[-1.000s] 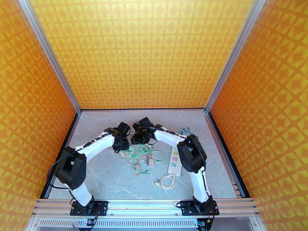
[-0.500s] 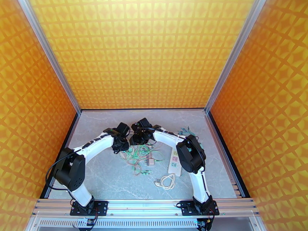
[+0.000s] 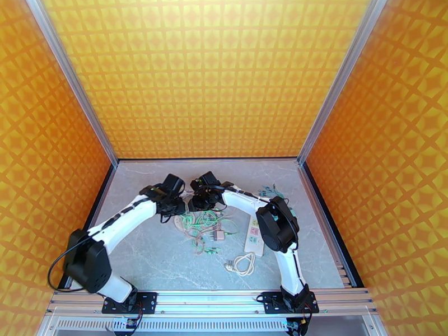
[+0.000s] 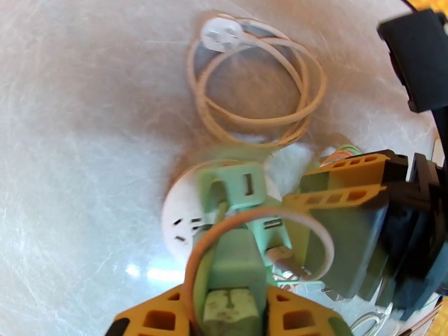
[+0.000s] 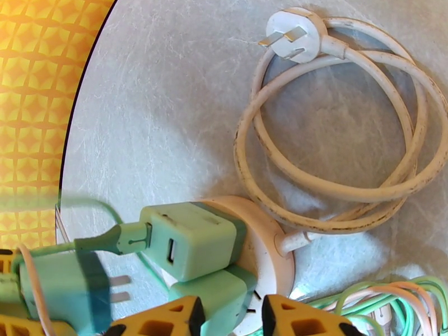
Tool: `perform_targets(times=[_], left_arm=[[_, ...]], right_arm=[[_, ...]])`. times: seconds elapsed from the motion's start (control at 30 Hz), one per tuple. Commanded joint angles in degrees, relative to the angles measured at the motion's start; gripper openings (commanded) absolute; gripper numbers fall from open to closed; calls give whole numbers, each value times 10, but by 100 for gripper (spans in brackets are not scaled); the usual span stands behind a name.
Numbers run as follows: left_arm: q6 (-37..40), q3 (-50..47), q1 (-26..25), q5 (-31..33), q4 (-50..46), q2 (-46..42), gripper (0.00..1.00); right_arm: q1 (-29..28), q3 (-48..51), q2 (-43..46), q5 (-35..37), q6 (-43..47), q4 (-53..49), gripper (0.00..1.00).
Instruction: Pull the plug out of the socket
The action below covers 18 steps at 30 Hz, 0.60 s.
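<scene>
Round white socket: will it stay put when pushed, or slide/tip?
Probably slides: the round white socket is small and the marble tabletop beneath looks smooth. Possibly tippy, since bulky green adapters stick out of it. Its coiled white cord would likely drag along.

— The table (image 5: pixel 168 107) looks like polished marble, glossy, with bright glints.
— And the white cord (image 5: pixel 336 190)?
— Rubbery and matt, scuffed with dark specks. The green plug (image 5: pixel 56 292) and the round socket (image 5: pixel 274 253) are smooth plastic with a slight sheen.
— The frame rails (image 3: pixel 344 79)?
— Brushed metal, satin.
</scene>
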<state>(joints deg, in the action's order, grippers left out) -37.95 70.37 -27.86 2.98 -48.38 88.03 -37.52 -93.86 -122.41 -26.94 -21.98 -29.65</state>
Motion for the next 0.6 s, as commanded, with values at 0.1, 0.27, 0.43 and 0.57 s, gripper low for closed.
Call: perform_targets(times=[0.1, 0.27, 0.43, 0.57], left_arm=[[-50, -76, 34, 26, -8, -60, 0], [-49, -109, 39, 18, 20, -87, 6], [-39, -111, 39, 14, 13, -65, 9], [-38, -104, 38, 15, -9, -22, 10]], right_arm=[[-7, 39, -59, 90, 10, -94, 34], [-7, 38, -57, 89, 10, -93, 34], [-7, 39, -57, 89, 10, -93, 34], [-7, 41, -54, 92, 11, -92, 34]])
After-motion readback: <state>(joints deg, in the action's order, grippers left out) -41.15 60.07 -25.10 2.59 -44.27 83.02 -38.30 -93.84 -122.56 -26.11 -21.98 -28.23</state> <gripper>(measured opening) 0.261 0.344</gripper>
